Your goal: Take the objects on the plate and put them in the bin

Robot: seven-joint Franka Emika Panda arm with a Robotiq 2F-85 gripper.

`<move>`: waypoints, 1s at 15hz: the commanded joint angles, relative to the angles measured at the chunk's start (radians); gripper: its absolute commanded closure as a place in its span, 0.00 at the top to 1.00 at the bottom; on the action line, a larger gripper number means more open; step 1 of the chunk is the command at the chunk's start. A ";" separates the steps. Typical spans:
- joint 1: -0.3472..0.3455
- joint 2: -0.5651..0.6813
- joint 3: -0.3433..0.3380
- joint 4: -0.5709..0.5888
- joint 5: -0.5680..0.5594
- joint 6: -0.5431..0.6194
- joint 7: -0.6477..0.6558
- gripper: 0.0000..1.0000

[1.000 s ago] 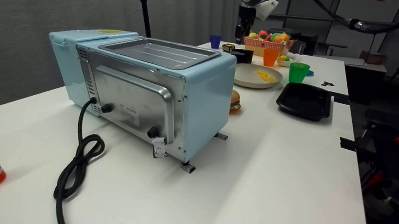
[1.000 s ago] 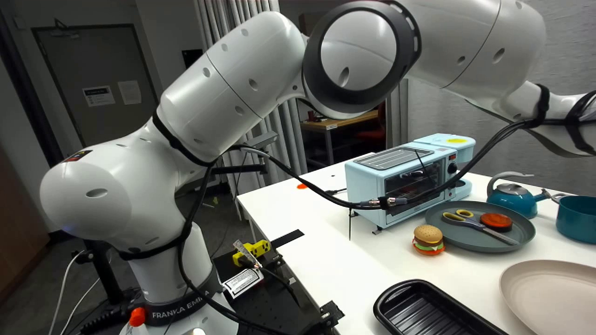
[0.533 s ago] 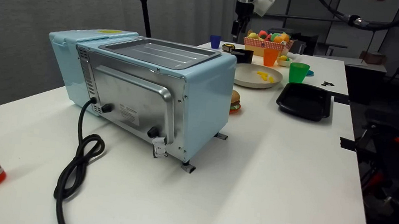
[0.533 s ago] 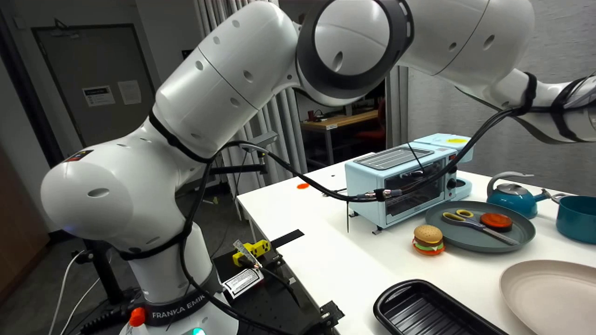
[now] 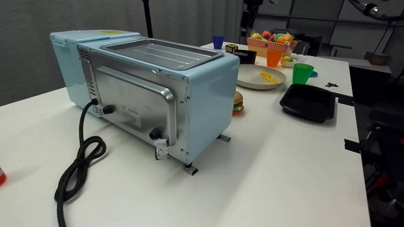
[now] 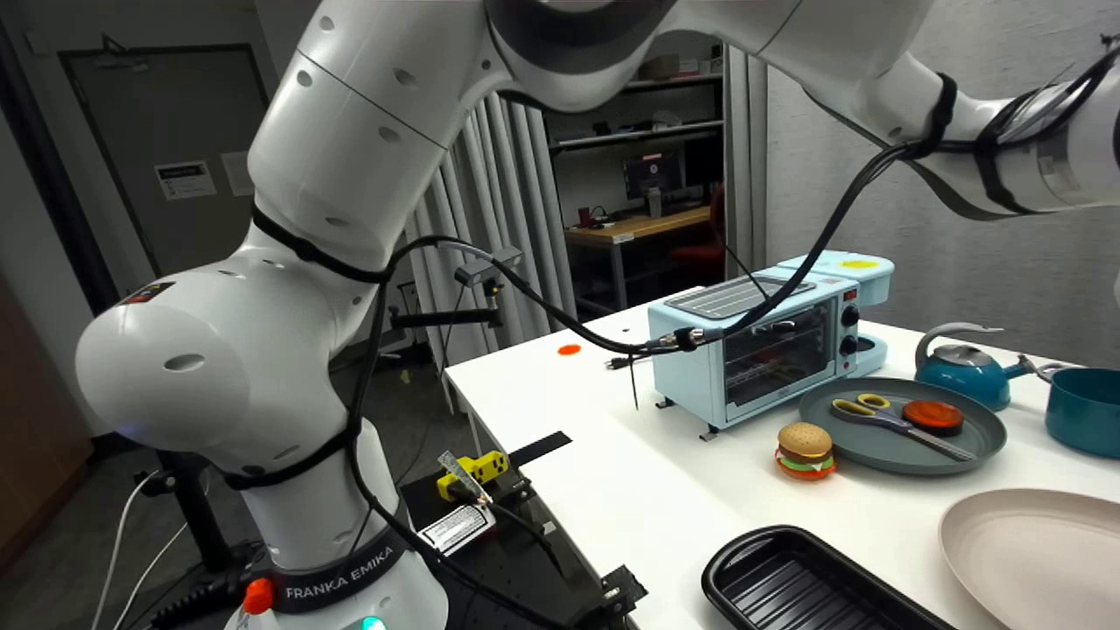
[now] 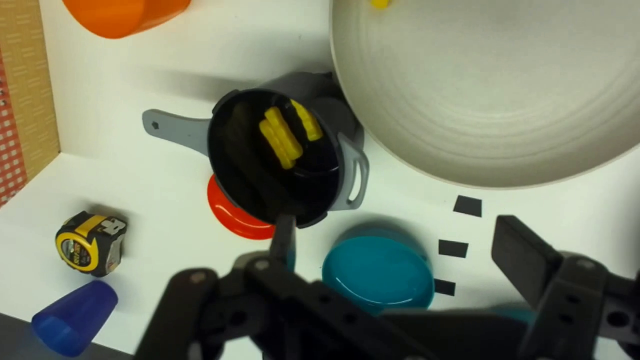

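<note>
Strips in pot, long axes down-right in wrist view.

The robot's base band reads "FRANKA EMIKA".

The pincer is black, with flat pads and round screws behind them. Back from the pincer, the white arm has oval grey dimples, black straps and black cable; farthest off, a dark collar reads FRANKA EMIKA.
</note>
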 commanded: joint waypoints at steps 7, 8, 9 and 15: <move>0.008 -0.238 -0.006 -0.290 0.015 -0.002 -0.116 1.00; 0.009 -0.254 -0.007 -0.308 0.016 -0.004 -0.120 1.00; 0.010 -0.263 -0.007 -0.319 0.016 -0.004 -0.121 1.00; 0.011 -0.269 -0.006 -0.331 0.017 -0.002 -0.123 1.00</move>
